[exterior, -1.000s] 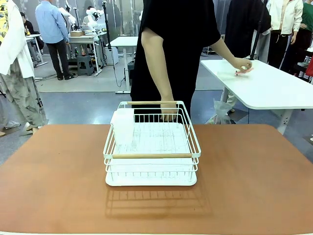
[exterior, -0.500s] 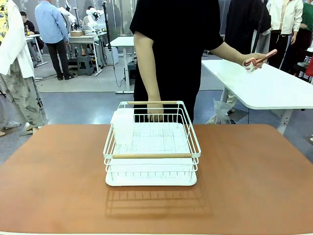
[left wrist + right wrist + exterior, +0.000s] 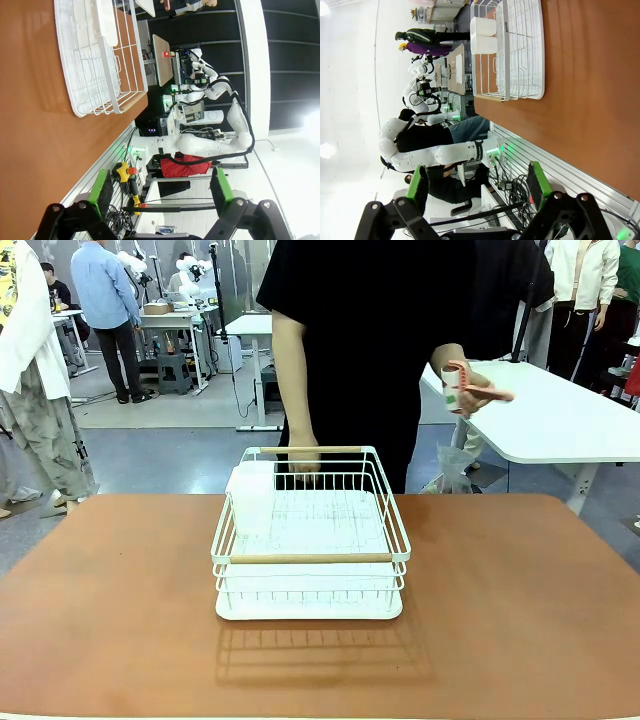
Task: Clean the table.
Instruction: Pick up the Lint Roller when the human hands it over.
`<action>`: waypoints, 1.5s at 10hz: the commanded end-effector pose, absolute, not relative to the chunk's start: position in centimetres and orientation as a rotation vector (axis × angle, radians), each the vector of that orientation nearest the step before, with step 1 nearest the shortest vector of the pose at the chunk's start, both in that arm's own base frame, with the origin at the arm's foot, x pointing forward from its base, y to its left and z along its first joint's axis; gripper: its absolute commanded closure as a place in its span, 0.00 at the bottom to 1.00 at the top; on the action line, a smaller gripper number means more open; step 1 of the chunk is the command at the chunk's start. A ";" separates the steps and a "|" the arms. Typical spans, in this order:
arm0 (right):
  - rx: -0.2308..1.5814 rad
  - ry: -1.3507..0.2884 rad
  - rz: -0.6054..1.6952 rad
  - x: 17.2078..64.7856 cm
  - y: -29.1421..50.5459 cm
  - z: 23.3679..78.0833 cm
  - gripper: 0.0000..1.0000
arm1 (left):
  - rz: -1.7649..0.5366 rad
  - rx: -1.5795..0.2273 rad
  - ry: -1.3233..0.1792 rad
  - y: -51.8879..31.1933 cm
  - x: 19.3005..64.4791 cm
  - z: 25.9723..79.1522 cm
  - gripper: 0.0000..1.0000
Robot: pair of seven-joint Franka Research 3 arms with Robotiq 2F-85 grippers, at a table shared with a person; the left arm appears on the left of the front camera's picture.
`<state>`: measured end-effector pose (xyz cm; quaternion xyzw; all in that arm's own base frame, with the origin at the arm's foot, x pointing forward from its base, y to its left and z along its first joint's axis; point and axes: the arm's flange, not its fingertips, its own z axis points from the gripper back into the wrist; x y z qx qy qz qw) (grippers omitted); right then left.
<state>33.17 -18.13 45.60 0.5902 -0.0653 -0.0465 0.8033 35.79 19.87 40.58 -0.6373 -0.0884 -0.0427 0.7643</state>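
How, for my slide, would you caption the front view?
A person behind the terracotta table, one hand at a white wire dish rack, the other hand holding a pink-handled roller.

The smooth reddish-brown table (image 3: 520, 640) is cut off by the front view's left and right edges. The person's hand (image 3: 304, 464) sits partly behind the white wire rack's (image 3: 312, 558) far wooden handle. The pinkish-red object (image 3: 487, 392) in the other hand (image 3: 462, 368) is a roller.

The table (image 3: 520, 590) is smooth terracotta with rounded corners. It lies level, spreading out below the person's lowered hand (image 3: 303, 462).
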 end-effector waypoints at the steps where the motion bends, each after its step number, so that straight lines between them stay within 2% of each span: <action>1: 1.270 -0.145 -0.088 33.1 -18.2 45.7 0.00 | -0.093 -1.387 -0.193 20.0 35.6 40.6 0.00; 9: 1.264 -0.140 -0.100 33.2 -18.1 45.6 0.00 | -0.093 -1.387 -0.193 20.0 35.6 40.6 0.00; 15: 1.118 -0.218 -0.517 33.3 -8.7 49.8 0.00 | -0.093 -1.387 -0.193 20.0 35.6 40.6 0.00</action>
